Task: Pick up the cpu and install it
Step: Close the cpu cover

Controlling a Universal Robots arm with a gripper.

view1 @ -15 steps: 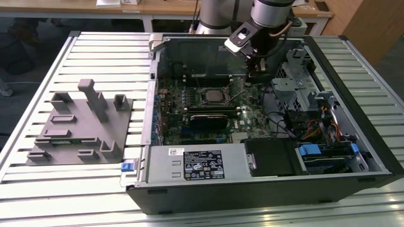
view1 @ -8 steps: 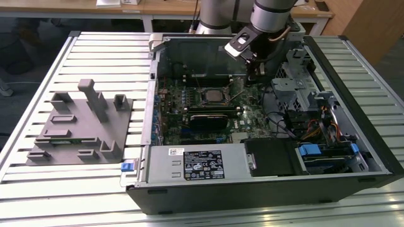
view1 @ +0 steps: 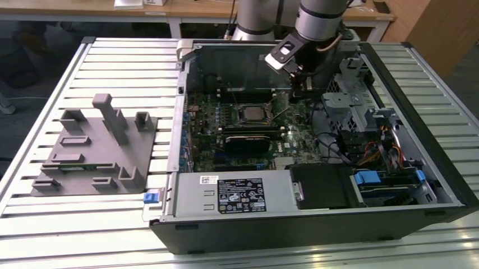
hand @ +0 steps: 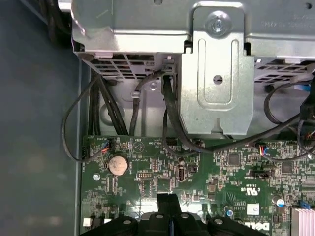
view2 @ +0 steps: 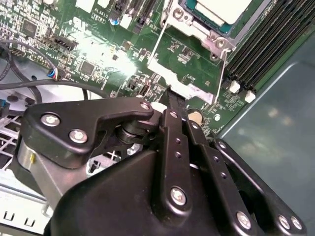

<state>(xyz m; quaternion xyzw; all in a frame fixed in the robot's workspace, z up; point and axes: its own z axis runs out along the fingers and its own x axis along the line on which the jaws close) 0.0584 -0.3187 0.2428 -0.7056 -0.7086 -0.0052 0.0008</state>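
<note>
One open computer case (view1: 299,238) fills the middle of the exterior view. The cpu (view1: 253,114) sits in its socket near the frame's centre, and the gripper (view1: 302,94) is lowered near it, toward the upper right.

In the second wrist view the cpu (view2: 221,9) shows its pale metal top. It looks light, stiff and fragile, best held by opposite edges. The fingers are pressed together on nothing, tips just beside a silver bracket (view2: 179,81).

In the first wrist view the closed gripper (hand: 170,200) hovers over the motherboard (hand: 231,167).
</note>
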